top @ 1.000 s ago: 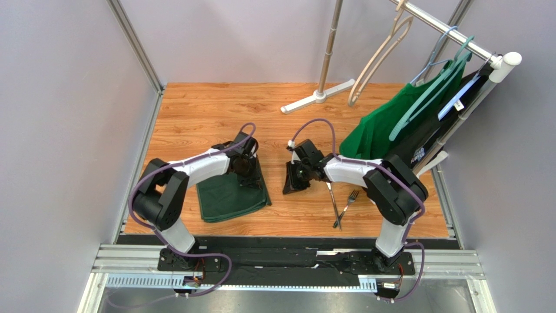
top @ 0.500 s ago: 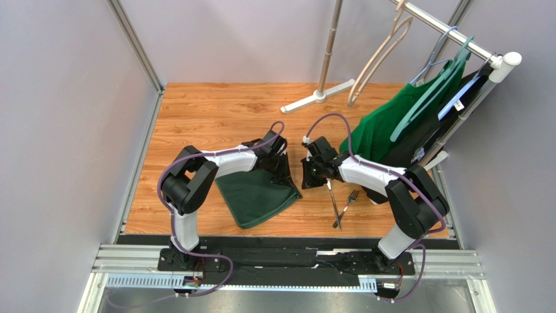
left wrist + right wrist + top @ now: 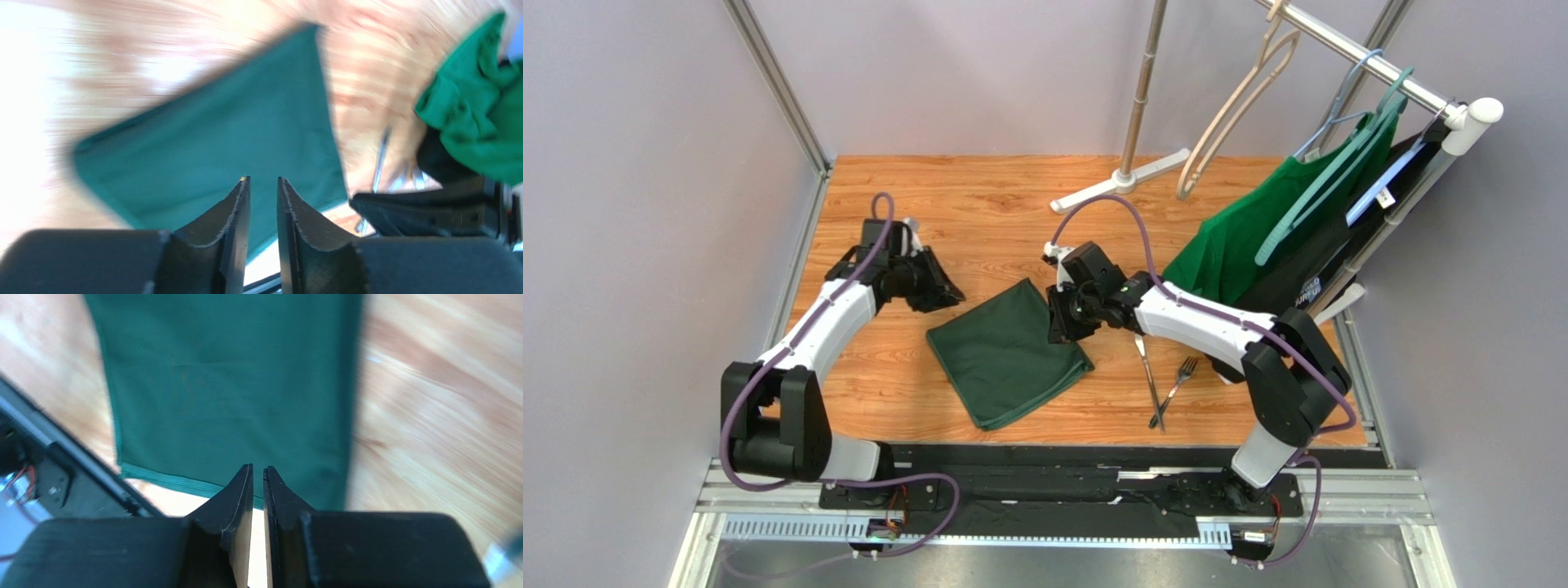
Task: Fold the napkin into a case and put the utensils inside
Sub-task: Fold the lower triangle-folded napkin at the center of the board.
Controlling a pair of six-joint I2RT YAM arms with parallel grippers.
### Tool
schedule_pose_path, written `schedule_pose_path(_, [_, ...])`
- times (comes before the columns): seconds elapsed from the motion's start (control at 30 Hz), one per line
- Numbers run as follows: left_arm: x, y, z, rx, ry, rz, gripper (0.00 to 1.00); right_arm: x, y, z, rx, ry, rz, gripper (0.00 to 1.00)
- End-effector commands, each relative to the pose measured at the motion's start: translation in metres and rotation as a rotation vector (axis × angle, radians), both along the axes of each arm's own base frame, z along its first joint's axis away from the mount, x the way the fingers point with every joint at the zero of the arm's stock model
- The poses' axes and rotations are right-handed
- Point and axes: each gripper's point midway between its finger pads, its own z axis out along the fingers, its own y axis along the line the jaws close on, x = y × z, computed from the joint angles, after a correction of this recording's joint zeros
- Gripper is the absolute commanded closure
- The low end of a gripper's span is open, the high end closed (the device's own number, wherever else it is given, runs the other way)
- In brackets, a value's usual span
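The overhead view is lit evenly and rendered sharply. In the left wrist view the table (image 3: 73,61) is washed out at the upper left and smeared by motion. In the right wrist view the napkin (image 3: 227,386) is blurred at its edges.

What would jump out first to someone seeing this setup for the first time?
The dark green napkin lies flat mid-table between the two arms. The right gripper hangs over its far right edge, jaws slightly apart and empty; the left gripper sits off to its left. Silver utensils lie to its right.
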Motion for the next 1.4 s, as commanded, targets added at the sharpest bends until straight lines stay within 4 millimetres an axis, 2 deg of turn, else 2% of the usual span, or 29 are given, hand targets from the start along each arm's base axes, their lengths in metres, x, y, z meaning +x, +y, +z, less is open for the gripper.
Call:
schedule_pose_path(0.0, [-0.02,0.033,-0.019,-0.046,0.105,-0.036,0.72,-0.011,0.016,-0.012,0.056,0.072,0.047,0.88])
schedule_pose_path(0.03, [-0.018,0.037,-0.022,-0.045,0.109,-0.031,0.72,-0.012,0.012,-0.015,0.05,0.071,0.04,0.88])
schedule_pose_path(0.07, [-0.017,0.04,-0.023,-0.046,0.109,-0.025,0.72,-0.02,0.005,-0.028,0.026,0.09,0.039,0.88])
schedule_pose_path(0.1, [-0.014,0.048,-0.024,-0.051,0.115,-0.002,0.72,-0.022,0.001,-0.033,0.014,0.095,0.039,0.89])
schedule_pose_path(0.17, [-0.012,0.052,-0.028,-0.058,0.122,0.008,0.72,-0.025,-0.014,-0.057,-0.036,0.106,0.014,0.9])
schedule_pose_path(0.27, [-0.01,0.058,-0.031,-0.061,0.128,0.027,0.68,-0.02,-0.034,-0.08,-0.117,0.107,-0.047,0.92])
schedule_pose_path(0.3, [-0.009,0.058,-0.032,-0.06,0.127,0.028,0.64,-0.024,-0.042,-0.089,-0.145,0.111,-0.06,0.92])
schedule_pose_path(0.33, [-0.008,0.057,-0.032,-0.063,0.127,0.021,0.62,-0.024,-0.044,-0.09,-0.152,0.109,-0.064,0.92])
schedule_pose_path(0.37, [-0.007,0.057,-0.032,-0.066,0.131,0.018,0.62,-0.025,-0.046,-0.09,-0.154,0.11,-0.065,0.92])
schedule_pose_path(0.43, [-0.005,0.052,-0.028,-0.092,0.121,-0.017,0.79,-0.027,-0.043,-0.084,-0.136,0.109,-0.055,0.91])
schedule_pose_path(0.5, [0.001,0.044,-0.017,-0.1,0.072,-0.034,0.81,-0.025,-0.038,-0.067,-0.096,0.087,-0.052,0.89])
schedule_pose_path(0.57, [0.012,0.025,-0.003,-0.115,0.029,-0.081,0.83,-0.022,-0.033,-0.053,-0.073,0.075,-0.057,0.87])
schedule_pose_path(0.6, [0.015,0.008,-0.007,-0.13,0.058,-0.107,0.87,-0.021,-0.031,-0.046,-0.057,0.069,-0.059,0.86])
schedule_pose_path(0.67, [0.034,-0.007,-0.001,-0.134,0.034,-0.125,0.9,-0.022,-0.031,-0.043,-0.046,0.069,-0.059,0.84])
schedule_pose_path(0.7, [0.039,-0.02,-0.013,-0.133,0.069,-0.137,0.92,-0.023,-0.032,-0.043,-0.049,0.069,-0.061,0.84])
schedule_pose_path(0.77, [0.056,-0.034,-0.012,-0.144,0.061,-0.151,0.95,-0.023,-0.036,-0.043,-0.049,0.065,-0.074,0.83])
schedule_pose_path(0.8, [0.059,-0.045,-0.029,-0.148,0.11,-0.159,0.96,-0.024,-0.038,-0.044,-0.047,0.071,-0.075,0.82])
schedule_pose_path(0.87, [0.072,-0.058,-0.03,-0.143,0.099,-0.173,0.97,-0.024,-0.04,-0.045,-0.039,0.072,-0.08,0.82])
schedule_pose_path(0.9, [0.075,-0.063,-0.043,-0.128,0.125,-0.169,0.97,-0.023,-0.04,-0.045,-0.036,0.076,-0.082,0.83])
schedule_pose_path(1.07, [0.093,-0.082,-0.054,-0.137,0.119,-0.179,0.98,-0.02,-0.048,-0.049,-0.034,0.079,-0.096,0.86])
schedule_pose_path(1.37, [0.107,-0.11,-0.082,-0.172,0.149,-0.186,0.98,-0.024,-0.057,-0.065,-0.048,0.108,-0.106,0.93])
